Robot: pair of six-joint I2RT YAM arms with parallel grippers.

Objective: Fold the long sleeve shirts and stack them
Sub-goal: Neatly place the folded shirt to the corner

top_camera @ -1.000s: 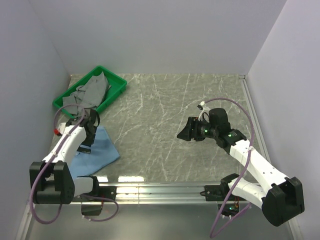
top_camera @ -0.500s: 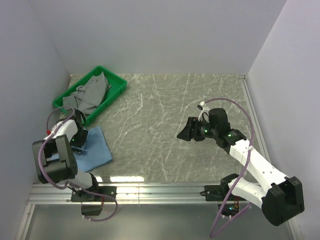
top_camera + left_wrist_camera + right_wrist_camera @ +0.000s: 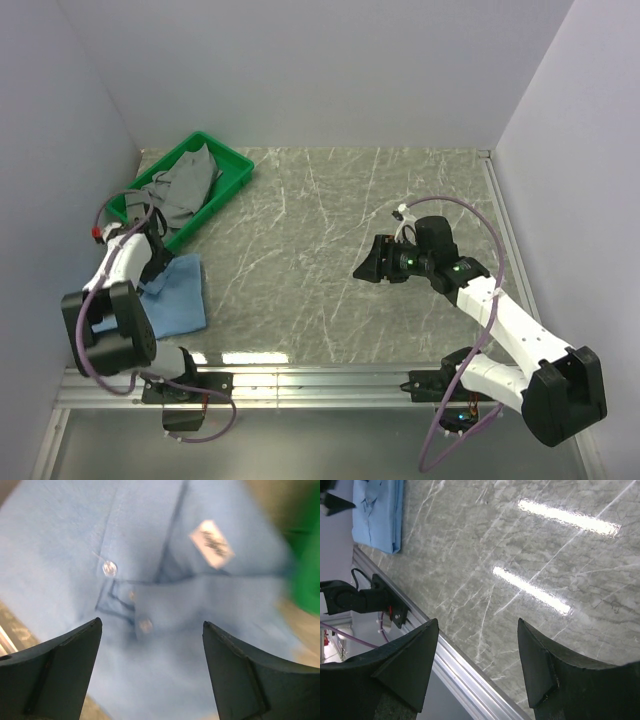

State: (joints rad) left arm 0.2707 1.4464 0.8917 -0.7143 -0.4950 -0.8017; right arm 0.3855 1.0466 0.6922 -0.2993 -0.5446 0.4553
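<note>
The green tray [image 3: 232,170] sits in the far left corner of the table [image 3: 330,210], close to the left wall. It holds a heap of crumpled grey clothes [image 3: 185,185] that reaches its near rim. Just in front of the tray lies the light blue shirt [image 3: 182,300], folded into a flat rectangle. It sits between the tray and the metal rail [image 3: 330,378] along the table's near edge.

The left gripper [image 3: 155,268] hangs over the shirt's far left part, next to the tray. In the left wrist view its fingers [image 3: 55,675] stand wide apart with nothing between them. Below them are the collar, a white label [image 3: 212,542] and a small button [image 3: 109,569]. The tray's green shows as a blur at the right edge.

The right gripper [image 3: 372,262] hovers over bare table right of centre, pointing left, its fingers [image 3: 405,665] spread and holding nothing. The marbled surface between it and the shirt is open, as is the stretch to the right wall.
</note>
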